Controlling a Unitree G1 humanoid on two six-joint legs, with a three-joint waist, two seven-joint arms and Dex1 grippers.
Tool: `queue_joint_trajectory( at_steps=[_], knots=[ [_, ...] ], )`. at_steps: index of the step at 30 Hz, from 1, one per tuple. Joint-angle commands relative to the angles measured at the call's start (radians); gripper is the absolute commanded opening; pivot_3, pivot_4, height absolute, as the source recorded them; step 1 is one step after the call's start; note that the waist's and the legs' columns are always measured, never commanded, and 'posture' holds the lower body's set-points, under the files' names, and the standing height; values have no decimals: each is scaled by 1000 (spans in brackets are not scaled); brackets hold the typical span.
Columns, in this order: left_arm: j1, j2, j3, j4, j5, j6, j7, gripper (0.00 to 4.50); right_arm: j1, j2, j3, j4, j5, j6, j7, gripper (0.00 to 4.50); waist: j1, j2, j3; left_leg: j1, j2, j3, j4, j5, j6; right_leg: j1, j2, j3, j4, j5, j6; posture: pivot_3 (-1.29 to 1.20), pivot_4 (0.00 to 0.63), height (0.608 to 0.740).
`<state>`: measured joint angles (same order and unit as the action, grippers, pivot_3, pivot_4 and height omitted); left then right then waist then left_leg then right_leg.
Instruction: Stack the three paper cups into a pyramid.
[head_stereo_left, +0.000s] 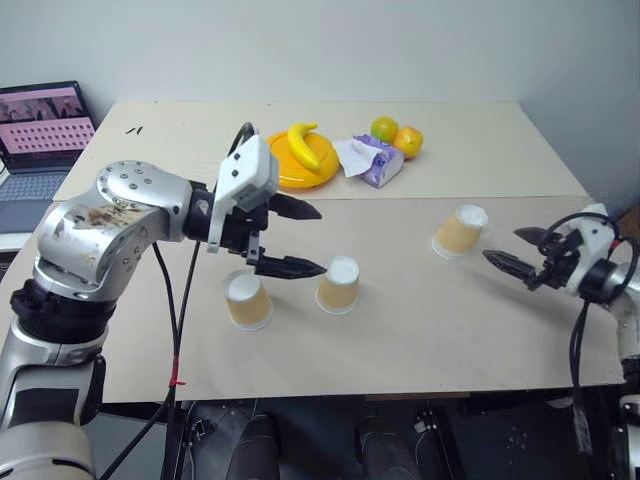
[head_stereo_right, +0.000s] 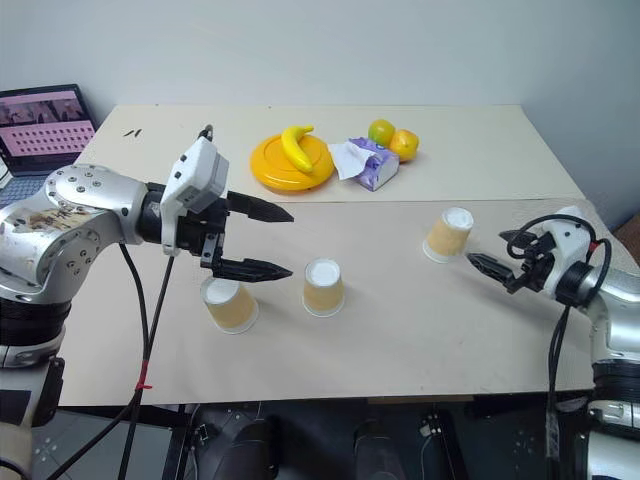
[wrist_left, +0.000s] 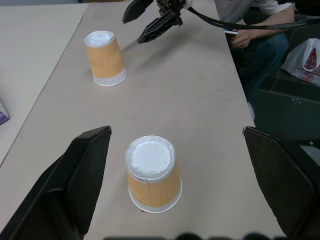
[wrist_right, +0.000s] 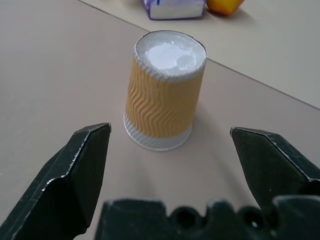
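Three paper cups stand upturned and apart on the table (head_stereo_left: 420, 340), none stacked.

Left gripper (head_stereo_left: 300, 240), fingers spread, hovers above the left cup (head_stereo_left: 247, 301) and middle cup (head_stereo_left: 338, 285); right gripper (head_stereo_left: 515, 248), jaws apart and empty, faces the third cup (head_stereo_left: 460, 231) at its 9 o'clock.

Three cups (head_stereo_left: 338, 284) apart on table (head_stereo_left: 450, 330)

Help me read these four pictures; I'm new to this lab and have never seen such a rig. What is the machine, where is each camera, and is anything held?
It is a humanoid robot with two arms. Two pictures look down from its head; the other two look along each wrist. Both the left tool and the right tool are open and hold nothing. On the table three paper cups stand upside down: one under the left tool, a middle one, and one before the right tool. Farther back lie a yellow plate with a banana, tissues and fruit.
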<state>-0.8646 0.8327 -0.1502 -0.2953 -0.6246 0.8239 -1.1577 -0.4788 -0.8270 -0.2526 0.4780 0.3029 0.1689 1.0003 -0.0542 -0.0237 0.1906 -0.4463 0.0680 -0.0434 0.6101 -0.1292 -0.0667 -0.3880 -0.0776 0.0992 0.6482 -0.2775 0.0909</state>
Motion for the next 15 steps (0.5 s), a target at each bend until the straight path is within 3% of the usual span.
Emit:
queue_joint_trajectory(
  at_steps=[1,7,15],
  knots=[
    [-13,9,57,-58,-39,48,29,4500,-88,8,26,94,-33,-78,12,4488,0,0,0,0,0,0,0,0,0,0,0,0,0,0,0,0,150,732],
    [10,31,98,-117,-66,112,89,4500,-264,47,81,310,-87,-159,21,4488,2,0,0,0,0,0,-1,0,0,0,0,0,0,0,0,0,150,732],
    [36,42,143,-144,-107,154,132,4500,-382,80,111,462,-124,-228,39,4488,1,1,1,0,0,0,-2,0,0,0,0,0,0,0,0,0,150,732]
  ],
)
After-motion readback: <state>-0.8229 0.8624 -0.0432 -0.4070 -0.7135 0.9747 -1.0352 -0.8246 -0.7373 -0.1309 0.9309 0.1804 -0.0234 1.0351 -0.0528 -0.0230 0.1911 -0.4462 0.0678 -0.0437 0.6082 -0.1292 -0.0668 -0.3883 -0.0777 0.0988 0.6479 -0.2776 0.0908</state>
